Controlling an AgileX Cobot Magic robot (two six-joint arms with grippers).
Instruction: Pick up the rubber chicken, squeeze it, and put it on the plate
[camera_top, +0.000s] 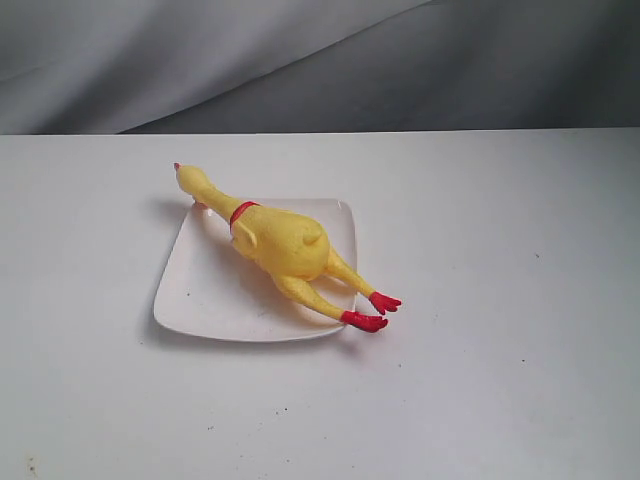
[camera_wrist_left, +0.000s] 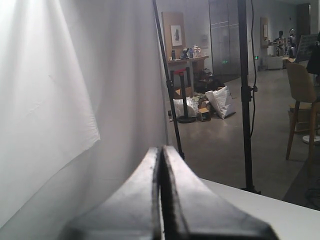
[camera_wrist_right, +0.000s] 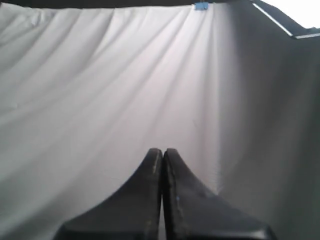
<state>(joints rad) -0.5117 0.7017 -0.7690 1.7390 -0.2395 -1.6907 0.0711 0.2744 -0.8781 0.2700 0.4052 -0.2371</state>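
Rubber chicken (camera_top: 285, 243), likely soft, light and springy, lies across the plate (camera_top: 200, 300), best pinched at its plump body; left tool (camera_wrist_left: 161, 150) and right tool (camera_wrist_right: 162, 151) are closed, empty.

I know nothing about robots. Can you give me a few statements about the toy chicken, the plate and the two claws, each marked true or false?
1. The rubber chicken lies on the plate. True.
2. The chicken fits wholly inside the plate. False: its head and red feet stick out past the rim.
3. The left gripper holds the chicken. False: it is shut on nothing.
4. The right gripper is shut. True.
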